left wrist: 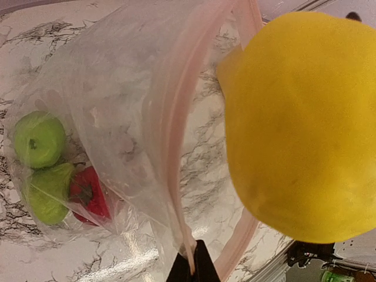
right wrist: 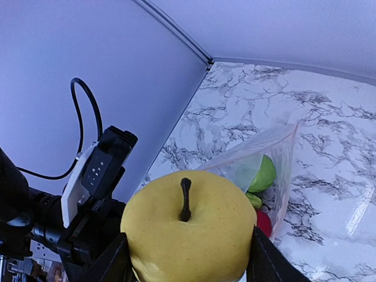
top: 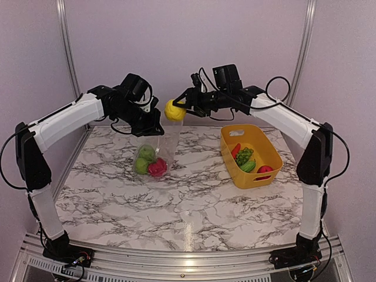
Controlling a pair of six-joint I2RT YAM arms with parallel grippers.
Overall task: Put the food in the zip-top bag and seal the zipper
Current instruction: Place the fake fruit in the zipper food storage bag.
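Note:
The clear zip-top bag (top: 163,147) hangs upright over the table, its mouth held up by my left gripper (top: 154,126), which is shut on the pinkish zipper strip (left wrist: 170,135). Two green fruits (top: 144,158) and a red one (top: 157,168) lie in its bottom. My right gripper (top: 181,107) is shut on a yellow apple (top: 174,110), holding it just above the bag's mouth. The apple fills the right of the left wrist view (left wrist: 302,123) and the front of the right wrist view (right wrist: 188,229), with the bag (right wrist: 258,170) below it.
A yellow basket (top: 271,154) stands on the right of the marble table (top: 188,200), holding a red piece (top: 235,151), a green bumpy piece (top: 245,156), a green cucumber (top: 248,166) and a red fruit (top: 265,170). Walls close in behind and at the sides.

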